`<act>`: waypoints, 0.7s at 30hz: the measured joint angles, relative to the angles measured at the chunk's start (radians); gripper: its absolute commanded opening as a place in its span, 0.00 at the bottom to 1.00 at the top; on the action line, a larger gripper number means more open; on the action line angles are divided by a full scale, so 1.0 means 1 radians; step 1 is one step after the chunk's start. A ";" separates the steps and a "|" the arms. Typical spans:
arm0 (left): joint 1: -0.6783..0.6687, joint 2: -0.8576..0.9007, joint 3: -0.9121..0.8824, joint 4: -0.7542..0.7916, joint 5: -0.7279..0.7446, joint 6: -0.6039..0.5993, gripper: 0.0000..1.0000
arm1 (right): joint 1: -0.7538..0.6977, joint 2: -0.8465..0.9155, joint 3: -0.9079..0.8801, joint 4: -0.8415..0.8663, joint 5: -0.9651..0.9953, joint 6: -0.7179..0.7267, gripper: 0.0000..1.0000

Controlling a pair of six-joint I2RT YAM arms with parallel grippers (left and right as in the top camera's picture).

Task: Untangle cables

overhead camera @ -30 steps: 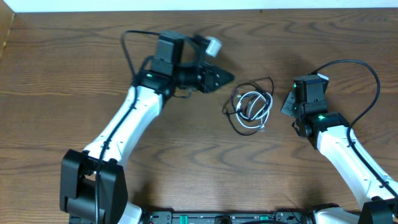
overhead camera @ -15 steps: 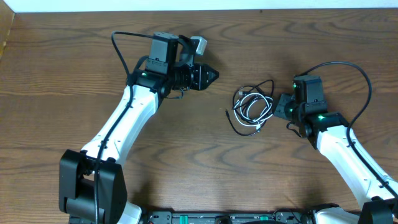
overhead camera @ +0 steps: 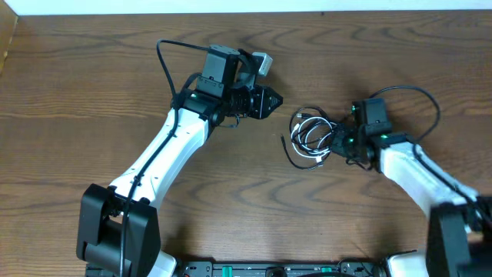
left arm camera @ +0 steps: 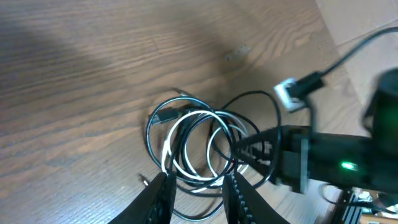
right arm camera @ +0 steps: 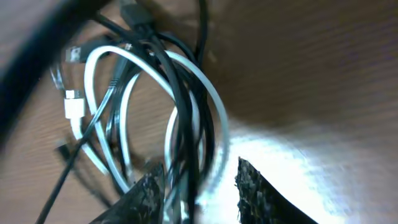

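The table [overhead camera: 92, 92] is brown wood with a strong dark grain. It looks mostly matt, though a pale sheen lies across it in the right wrist view. Over toward three o'clock on it, the white cable [right arm camera: 216, 121] has a smooth, glossy plastic jacket that catches the light. The black cable [right arm camera: 186, 134] looped with it looks like smooth plastic too, but duller. The pads [right arm camera: 256, 186] of the right gripper [right arm camera: 199, 190] are black, grainy and rough. Both arms wear smooth, glossy white plastic shells, the left arm [overhead camera: 165, 146] toward nine o'clock and the right arm [overhead camera: 407, 171] toward four, with matt black housings at the wrists.
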 measured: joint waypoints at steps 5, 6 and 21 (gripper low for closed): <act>-0.001 0.001 0.000 -0.021 -0.003 0.000 0.29 | 0.000 0.128 0.000 0.103 -0.114 0.008 0.01; -0.001 0.002 0.000 -0.024 -0.003 0.000 0.30 | 0.000 0.134 0.000 0.109 -0.134 0.007 0.01; -0.001 0.003 0.000 -0.037 -0.003 0.000 0.31 | -0.085 -0.219 0.015 0.420 -0.637 -0.321 0.01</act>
